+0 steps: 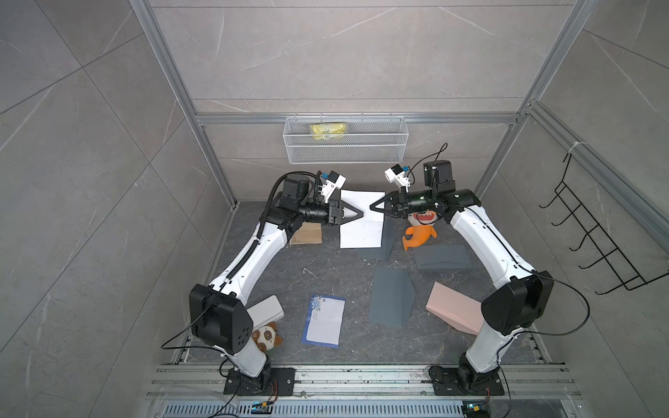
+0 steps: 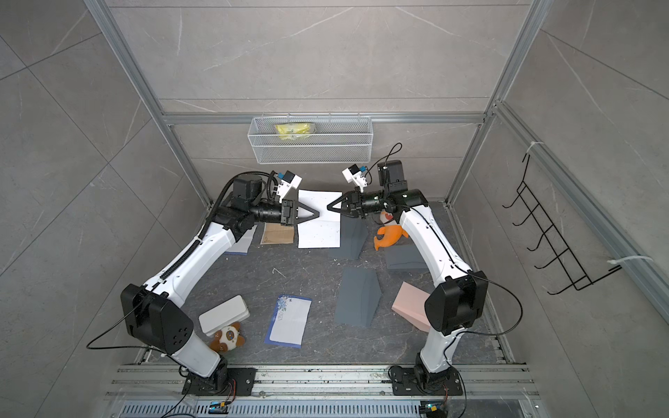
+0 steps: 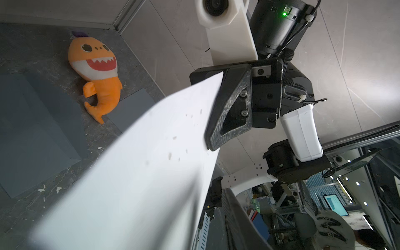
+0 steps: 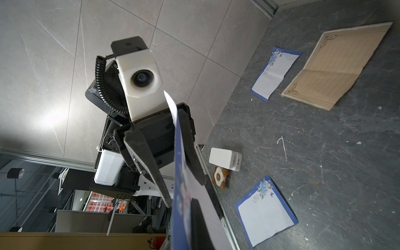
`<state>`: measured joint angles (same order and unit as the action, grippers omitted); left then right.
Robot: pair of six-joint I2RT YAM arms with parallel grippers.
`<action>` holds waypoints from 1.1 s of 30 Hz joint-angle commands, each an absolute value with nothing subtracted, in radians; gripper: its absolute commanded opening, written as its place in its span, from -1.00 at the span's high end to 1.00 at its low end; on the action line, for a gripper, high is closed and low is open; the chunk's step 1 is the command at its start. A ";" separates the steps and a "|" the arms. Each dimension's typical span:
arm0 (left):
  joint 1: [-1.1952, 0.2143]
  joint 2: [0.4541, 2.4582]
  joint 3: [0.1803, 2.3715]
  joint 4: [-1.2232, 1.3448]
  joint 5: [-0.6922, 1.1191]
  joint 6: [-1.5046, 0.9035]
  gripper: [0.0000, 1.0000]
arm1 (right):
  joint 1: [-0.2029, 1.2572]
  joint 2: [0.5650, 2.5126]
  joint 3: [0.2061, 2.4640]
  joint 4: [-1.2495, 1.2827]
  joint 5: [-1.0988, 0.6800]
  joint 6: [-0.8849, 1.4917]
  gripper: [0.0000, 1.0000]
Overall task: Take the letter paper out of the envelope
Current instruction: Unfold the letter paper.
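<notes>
- In both top views, your two arms meet nose to nose above the far end of the dark tabletop (image 1: 325,275) (image 2: 307,275). The letter paper (image 1: 362,235) (image 2: 318,235) is raised between them, white face to the camera and clear of every envelope. Your right gripper (image 1: 371,209) (image 2: 328,208) is clenched on the sheet from its right edge. Your left gripper (image 1: 360,214) (image 2: 318,213) reaches across from the other side, its tips near the right's. A grey envelope (image 1: 380,246) lies on the table just beside the sheet. A pink envelope (image 1: 452,307) lies nearer the right arm's base.
- In the left wrist view, one black finger (image 3: 227,112) of your right gripper (image 3: 213,145) presses flat on the white letter paper (image 3: 140,173). Its partner is hidden behind the sheet. An orange shark plush (image 3: 95,73) lies on the tabletop beyond, among grey envelopes.
- In the right wrist view, your left gripper (image 4: 184,192) is released. Its jaws stand apart, one on each side of the letter paper (image 4: 179,216), whose printed blue face shows here. On the table lie two blue-bordered sheets (image 4: 275,73), a tan lined sheet (image 4: 337,65), a white box (image 4: 225,159) and a small plush toy (image 4: 219,177).
</notes>
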<state>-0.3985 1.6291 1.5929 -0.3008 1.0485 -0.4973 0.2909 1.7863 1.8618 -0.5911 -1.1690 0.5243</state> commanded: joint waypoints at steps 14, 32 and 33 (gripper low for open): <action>-0.396 1.618 1.627 -0.328 0.978 -0.509 0.90 | 0.285 1.761 1.837 -0.513 -1.153 0.572 1.00; -0.396 1.643 1.711 -0.525 0.794 -0.456 1.00 | 0.282 1.695 1.812 -0.631 -0.943 0.461 0.52; -0.396 1.643 1.718 -0.544 0.774 -0.449 1.00 | 0.283 1.685 1.811 -0.645 -0.914 0.453 0.46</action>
